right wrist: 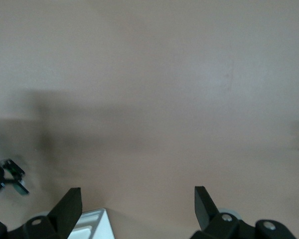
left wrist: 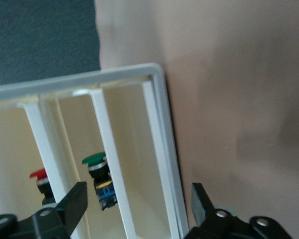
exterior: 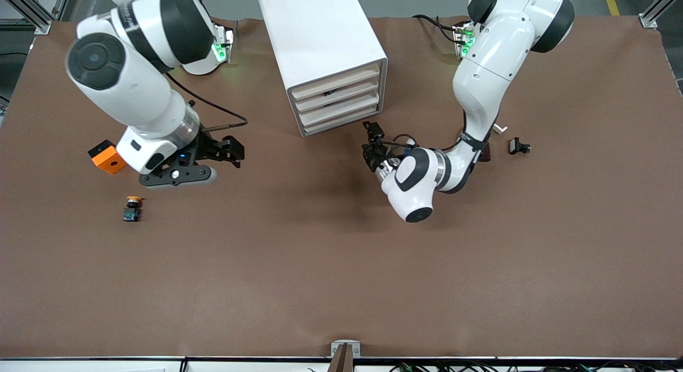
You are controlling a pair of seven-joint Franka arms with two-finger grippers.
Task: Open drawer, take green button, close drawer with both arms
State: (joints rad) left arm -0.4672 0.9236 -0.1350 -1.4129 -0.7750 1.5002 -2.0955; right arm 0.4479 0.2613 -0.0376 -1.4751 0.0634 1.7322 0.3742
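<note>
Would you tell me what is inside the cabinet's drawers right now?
Through the cabinet front, the left wrist view shows a green-capped button in one compartment and a red-capped one in the next. The left gripper blocks the lower part; other drawers' contents stay hidden.

The desk (exterior: 341,265) wears a matt brown, cloth-like cover. The cabinet (exterior: 320,46) looks like smooth white plastic, and its drawer (left wrist: 154,164) fronts are dull cream. The button (left wrist: 100,179) has a glossy green cap on a dark plastic body. Both arms have glossy white shells with matt black bands.
</note>
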